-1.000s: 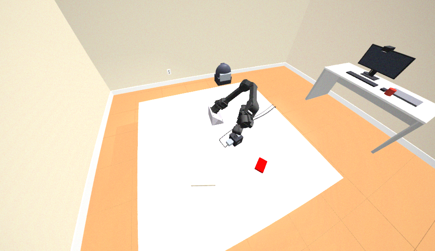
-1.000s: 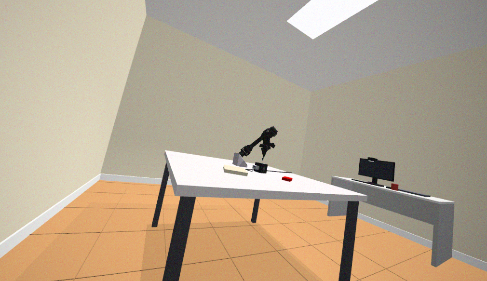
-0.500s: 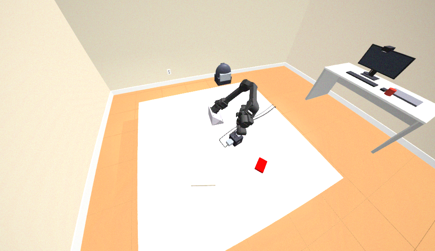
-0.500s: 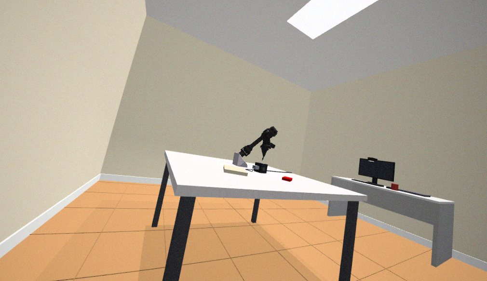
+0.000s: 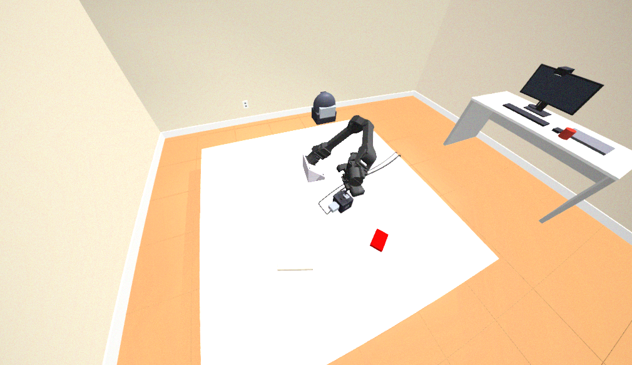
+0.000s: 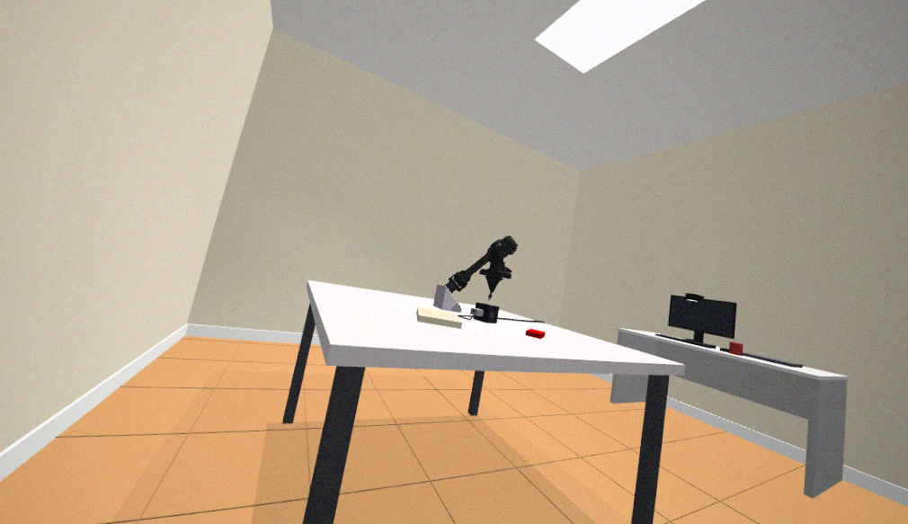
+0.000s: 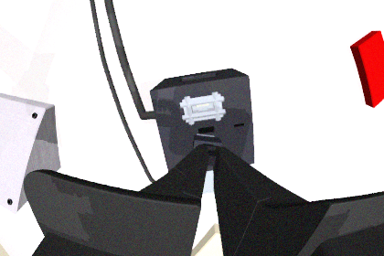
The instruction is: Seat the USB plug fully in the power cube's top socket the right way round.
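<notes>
The black power cube (image 5: 343,202) (image 6: 487,313) (image 7: 238,143) stands on the white table (image 5: 242,240) (image 6: 375,341). The pale-framed USB socket (image 7: 202,107) on its top shows no plug in it. My gripper (image 5: 345,189) (image 6: 490,297) (image 7: 209,154) is above the cube, pointing down, its fingers nearly together. It is shut on the small dark USB plug (image 7: 208,140), which shows just beyond the fingertips in the wrist view. In that view the plug appears below the socket, apart from it. The fingers hide much of the plug, and which way round it is cannot be told.
A pale adapter (image 5: 333,207) (image 6: 476,312) sits at the cube's side, with a cable beside it. Cables run past the cube. A red block (image 5: 379,240) (image 6: 535,333) (image 7: 369,68), a cream block (image 5: 295,269) (image 6: 439,318) and a grey bracket (image 5: 311,173) (image 6: 443,297) (image 7: 18,145) are on the table.
</notes>
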Motion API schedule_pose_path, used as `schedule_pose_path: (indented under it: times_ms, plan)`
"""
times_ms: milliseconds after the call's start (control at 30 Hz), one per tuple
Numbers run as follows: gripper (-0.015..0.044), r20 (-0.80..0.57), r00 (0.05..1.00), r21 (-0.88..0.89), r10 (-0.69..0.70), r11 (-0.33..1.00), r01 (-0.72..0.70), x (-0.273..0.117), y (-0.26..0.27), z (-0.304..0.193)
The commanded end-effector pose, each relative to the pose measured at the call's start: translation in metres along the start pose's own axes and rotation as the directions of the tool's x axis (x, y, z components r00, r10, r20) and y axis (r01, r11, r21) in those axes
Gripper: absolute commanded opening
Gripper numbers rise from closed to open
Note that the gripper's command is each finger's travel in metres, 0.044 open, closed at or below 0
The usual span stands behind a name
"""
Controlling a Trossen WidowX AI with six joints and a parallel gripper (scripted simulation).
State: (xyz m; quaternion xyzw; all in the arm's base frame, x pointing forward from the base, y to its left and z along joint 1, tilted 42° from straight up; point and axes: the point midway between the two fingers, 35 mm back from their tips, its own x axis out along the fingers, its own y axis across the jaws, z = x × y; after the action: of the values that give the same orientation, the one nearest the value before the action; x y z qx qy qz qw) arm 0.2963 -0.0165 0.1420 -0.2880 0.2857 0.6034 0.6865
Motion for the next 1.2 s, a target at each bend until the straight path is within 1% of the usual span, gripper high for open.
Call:
schedule_pose_path:
  times_ms: [0,233,1167]
  plan:
    - [0.0000,0.000,1.000,-0.110,0.000,0.994,0.000,0.0001,0.0001,-0.0002]
    - [0.0000,0.000,1.000,-0.272,0.000,0.962,0.000,0.0001,0.0001,-0.0002]
    - [0.0000,0.014,1.000,-0.270,0.004,0.963,0.000,0.0017,0.0005,0.0011]
